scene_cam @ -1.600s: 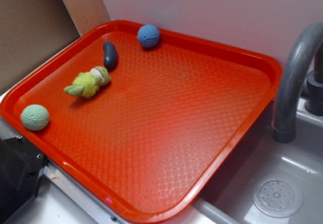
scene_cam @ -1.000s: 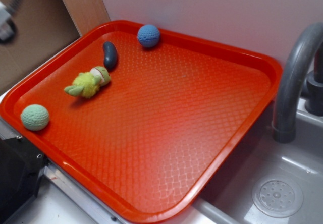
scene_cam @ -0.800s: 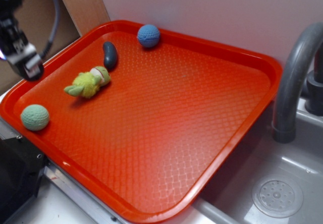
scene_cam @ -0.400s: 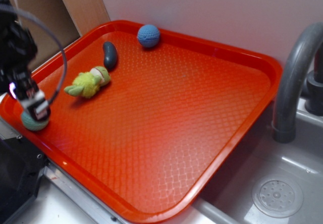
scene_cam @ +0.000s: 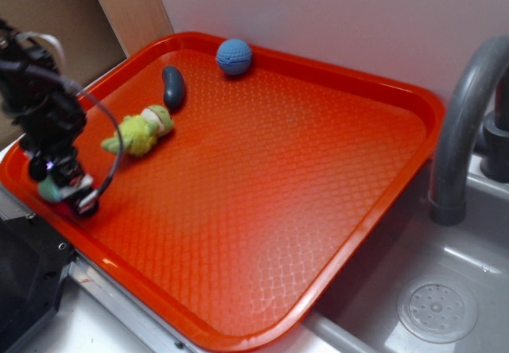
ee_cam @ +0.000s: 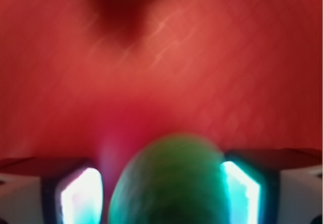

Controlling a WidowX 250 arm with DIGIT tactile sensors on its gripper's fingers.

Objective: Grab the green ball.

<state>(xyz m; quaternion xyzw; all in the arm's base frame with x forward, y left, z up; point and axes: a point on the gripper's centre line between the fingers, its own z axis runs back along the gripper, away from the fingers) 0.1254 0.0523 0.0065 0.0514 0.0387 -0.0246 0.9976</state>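
Red textured plastic is filling most of the exterior frame: a tray (scene_cam: 342,91) lying beside a grey sink (scene_cam: 445,289), with a grey faucet (scene_cam: 465,122) curving up at the right edge and a pale wall behind. At the lower left of that frame the gripper (scene_cam: 62,188) is reaching down to the tray's near-left corner, a black cable looping beside it. The green ball (scene_cam: 49,189) is sitting there on the tray, mostly hidden by the fingers, with only a pale sliver peeking out at the gripper's left side.

The wrist view is blurred, yet it is showing the green ball (ee_cam: 169,181) bulging up at the bottom centre between the two fingers of the gripper (ee_cam: 161,193) — the jaws are standing spread, one to each side. The right finger seems to be meeting the ball, the left one showing a thin gap; whether either is pressing cannot be told.

Further up the exterior frame, a yellow-green plush toy (scene_cam: 141,132) is lying near the arm, a dark oblong object (scene_cam: 172,86) just beyond it, and a blue ball (scene_cam: 234,56) is resting against the tray's far rim — well apart from the gripper.
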